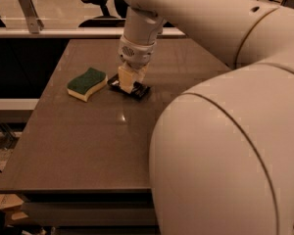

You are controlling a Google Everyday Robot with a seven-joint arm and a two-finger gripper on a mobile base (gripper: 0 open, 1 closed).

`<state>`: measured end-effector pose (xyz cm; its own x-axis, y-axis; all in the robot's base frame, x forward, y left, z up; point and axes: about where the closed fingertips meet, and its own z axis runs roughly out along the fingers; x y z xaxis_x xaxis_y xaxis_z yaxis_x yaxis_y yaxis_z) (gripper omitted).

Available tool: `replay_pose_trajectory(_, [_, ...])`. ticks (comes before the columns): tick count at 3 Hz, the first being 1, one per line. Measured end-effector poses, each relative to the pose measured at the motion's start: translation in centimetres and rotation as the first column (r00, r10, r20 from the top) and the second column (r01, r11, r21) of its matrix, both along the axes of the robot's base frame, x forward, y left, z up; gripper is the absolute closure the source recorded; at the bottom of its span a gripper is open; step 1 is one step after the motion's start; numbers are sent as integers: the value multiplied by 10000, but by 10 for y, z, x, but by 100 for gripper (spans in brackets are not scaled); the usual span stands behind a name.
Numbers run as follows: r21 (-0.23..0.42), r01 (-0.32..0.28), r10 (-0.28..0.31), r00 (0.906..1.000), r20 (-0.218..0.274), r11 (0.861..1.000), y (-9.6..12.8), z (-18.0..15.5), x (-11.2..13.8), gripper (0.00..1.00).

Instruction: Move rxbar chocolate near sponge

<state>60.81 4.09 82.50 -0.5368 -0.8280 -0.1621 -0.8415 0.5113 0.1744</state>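
One table point(83, 151) fills the view. Two loose things lie on it. There is one sponge point(86, 83), by the left edge and closer to the far left corner than the near one. There is also one rxbar chocolate point(140, 91), just beside the sponge, further in from the left edge. One arm point(210, 13) reaches in and ends in one gripper point(127, 85), set right over the rxbar chocolate. Only the wrapper's two dark ends show, so it is probably a single bar. Beyond the far edge stands one office chair point(95, 0).
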Motion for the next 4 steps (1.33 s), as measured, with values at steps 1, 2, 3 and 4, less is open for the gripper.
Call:
replay_pose_trajectory(1, [-2,1,-1,10000,-3,10000,0,2,0,100])
replay_pose_trajectory(2, [0,-7,7,10000,-4,10000,1,1,0,82])
replay_pose_trajectory(3, [0,-7,7,10000,-4,10000,1,2,0,59])
replay_pose_trajectory(4, [1,-12,12,10000,-5,10000,2,1,0,36])
